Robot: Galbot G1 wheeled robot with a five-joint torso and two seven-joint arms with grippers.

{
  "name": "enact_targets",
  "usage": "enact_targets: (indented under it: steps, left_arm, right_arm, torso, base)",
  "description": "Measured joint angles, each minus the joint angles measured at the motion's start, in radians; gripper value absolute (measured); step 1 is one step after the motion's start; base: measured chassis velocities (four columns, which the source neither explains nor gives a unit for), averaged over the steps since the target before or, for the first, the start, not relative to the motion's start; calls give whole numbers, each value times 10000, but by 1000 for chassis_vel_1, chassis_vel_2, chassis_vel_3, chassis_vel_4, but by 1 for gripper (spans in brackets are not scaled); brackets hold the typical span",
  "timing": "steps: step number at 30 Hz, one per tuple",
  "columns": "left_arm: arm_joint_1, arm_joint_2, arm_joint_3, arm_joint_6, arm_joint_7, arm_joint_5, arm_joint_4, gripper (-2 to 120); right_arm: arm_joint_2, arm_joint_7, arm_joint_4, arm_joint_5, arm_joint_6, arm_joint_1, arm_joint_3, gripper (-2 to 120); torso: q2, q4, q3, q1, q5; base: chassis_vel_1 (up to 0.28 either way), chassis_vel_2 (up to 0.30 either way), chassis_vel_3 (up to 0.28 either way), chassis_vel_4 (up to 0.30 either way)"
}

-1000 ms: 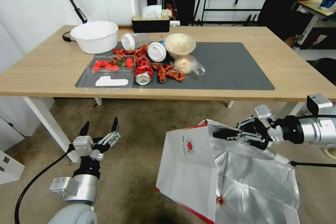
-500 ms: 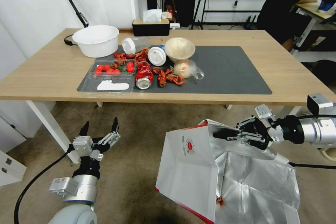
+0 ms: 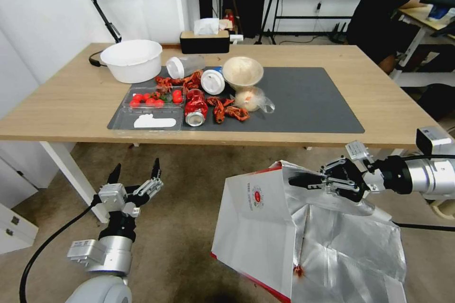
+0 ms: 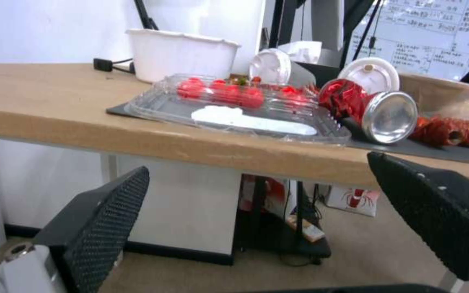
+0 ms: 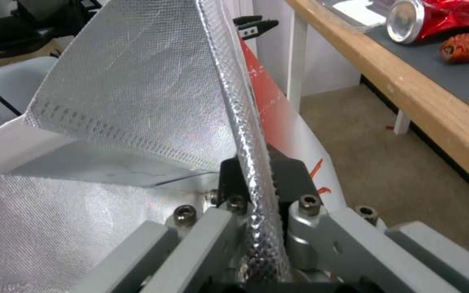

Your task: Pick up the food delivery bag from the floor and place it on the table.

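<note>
The food delivery bag [image 3: 256,227], white with a round red logo and silver foil lining, is in front of the table [image 3: 71,99] and below its edge. My right gripper [image 3: 303,181] is shut on the bag's foil rim [image 5: 245,122] at its upper edge. The bag's bottom runs out of the head view, so I cannot tell if it touches the floor [image 3: 189,208]. My left gripper [image 3: 136,170] hangs open and holds nothing, low at the left, apart from the bag. Its black fingers [image 4: 99,219] point at the table's front edge [image 4: 191,150].
On the dark grey mat [image 3: 308,99] lie a clear tray of tomatoes [image 3: 151,104], a red can [image 3: 195,106], crayfish [image 3: 227,110], cups and a bowl [image 3: 243,70]; its right half is bare. A white basin [image 3: 132,59] stands at the back left. A white table leg [image 3: 71,173] is near the left gripper.
The camera has moved: the table sits lower in the head view than before. Both grippers and the bag keep the same places in the picture.
</note>
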Motion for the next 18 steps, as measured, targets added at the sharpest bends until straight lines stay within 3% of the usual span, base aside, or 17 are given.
enact_targets:
  steps: [18]
  left_arm:
    - [3,-8,8,11,7,0,20,100]
  right_arm:
    - [11,-23,-14,-8,0,1,10,0]
  torso:
    - [791,0,465,329,0]
  base:
    - [0,0,0,0]
